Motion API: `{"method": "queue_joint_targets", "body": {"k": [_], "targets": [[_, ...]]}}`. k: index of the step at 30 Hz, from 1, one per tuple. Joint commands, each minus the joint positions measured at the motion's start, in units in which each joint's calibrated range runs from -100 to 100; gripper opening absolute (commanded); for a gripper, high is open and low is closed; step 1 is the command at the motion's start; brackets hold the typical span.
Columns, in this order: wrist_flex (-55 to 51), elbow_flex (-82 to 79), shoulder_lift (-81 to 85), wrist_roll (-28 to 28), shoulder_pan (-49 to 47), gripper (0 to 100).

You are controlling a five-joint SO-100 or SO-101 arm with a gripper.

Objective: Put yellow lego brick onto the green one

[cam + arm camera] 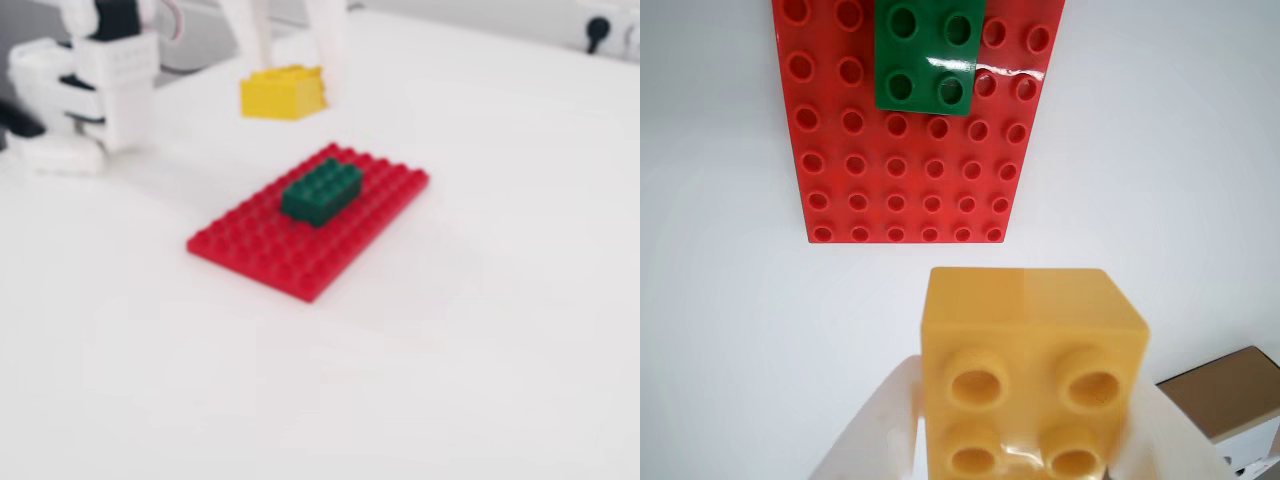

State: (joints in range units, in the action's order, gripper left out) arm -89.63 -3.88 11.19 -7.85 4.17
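Short of flat red studded baseplate (300,250): white gripper (1025,440) pinching bright yellow plastic brick (1030,370). Risk: studs misaligned w/ dark green plastic brick (322,191), yellow seats crooked or slips.

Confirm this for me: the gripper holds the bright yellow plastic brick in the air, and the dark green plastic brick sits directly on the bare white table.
One thing is wrong. The gripper does hold the bright yellow plastic brick in the air, but the dark green plastic brick sits on the flat red studded baseplate, not on the bare white table. The fixed view shows it.
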Motion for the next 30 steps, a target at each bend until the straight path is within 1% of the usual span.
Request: {"method": "queue_joint_targets", "body": {"k": [1,6,12,16,25,30], "targets": [[4.7,-6.8,10.6,3.4,-2.4,17],[10.3,-19.3,17.8,6.8,-6.7,17],[14.6,-29.6,20.2,8.4,-9.3,17],[14.9,-32.7,20.2,8.8,-12.2,17],[21.8,-37.9,20.3,8.9,-16.1,17],[24.2,-38.6,20.2,13.5,-16.0,18]]}}
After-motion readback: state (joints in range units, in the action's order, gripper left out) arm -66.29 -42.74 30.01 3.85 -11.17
